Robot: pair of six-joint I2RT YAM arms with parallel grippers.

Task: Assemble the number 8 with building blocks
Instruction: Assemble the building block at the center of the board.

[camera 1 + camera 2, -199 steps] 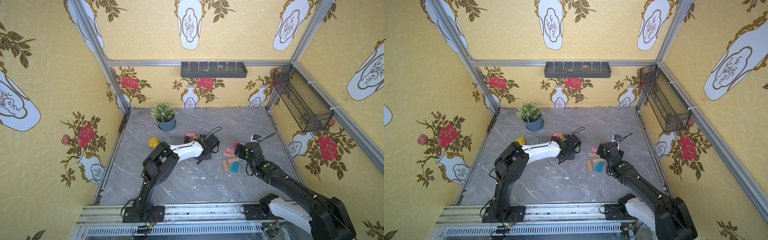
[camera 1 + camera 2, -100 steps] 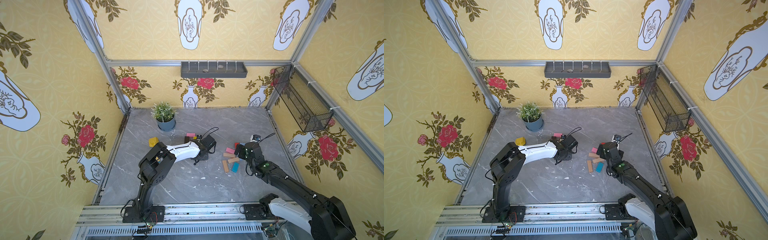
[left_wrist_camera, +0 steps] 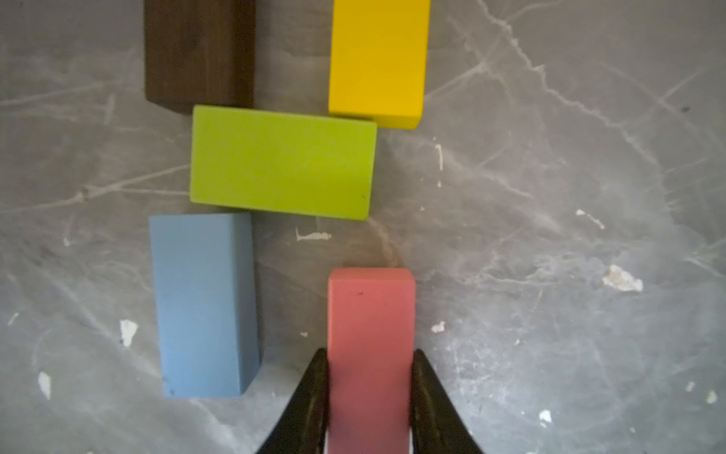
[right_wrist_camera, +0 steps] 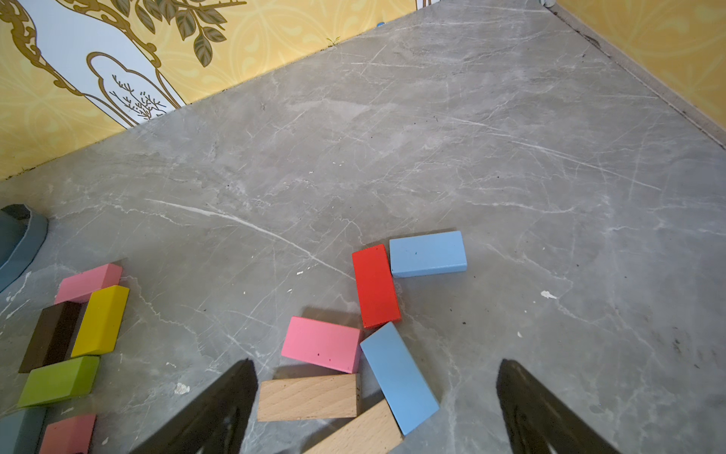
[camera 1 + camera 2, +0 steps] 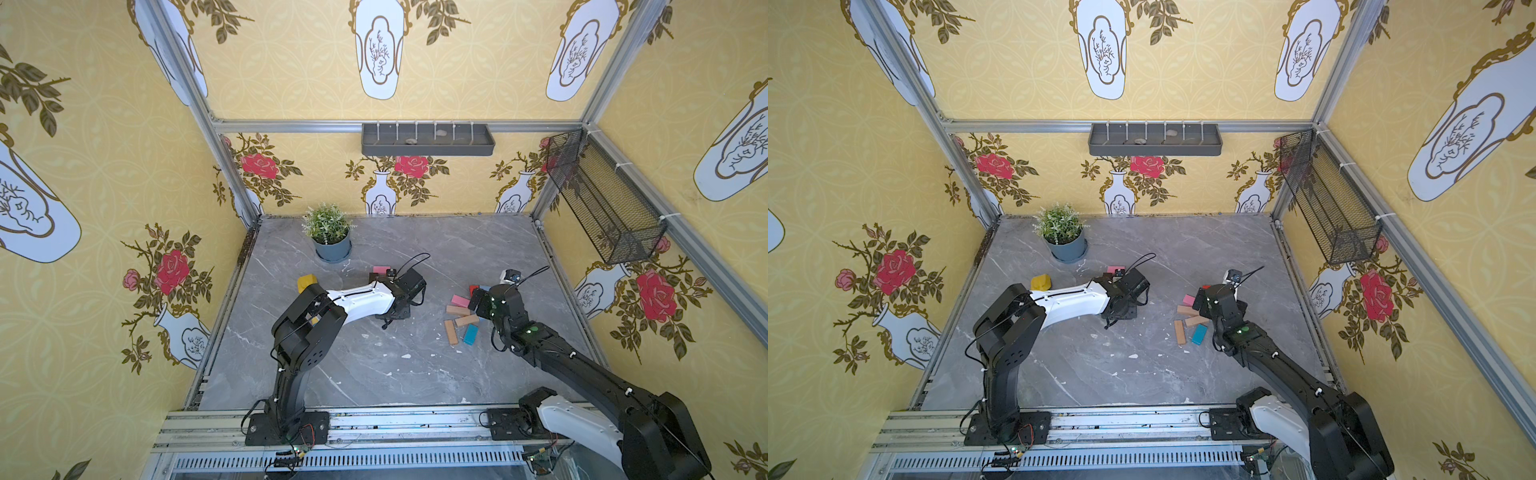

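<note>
Inside, yellow floral walls, grey marble tabletop, left gripper clamping salmon block, right gripper spread wide

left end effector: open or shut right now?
Shut on the pink block. In the left wrist view, the left end effector has both fingers pressed against the block's long sides.
</note>
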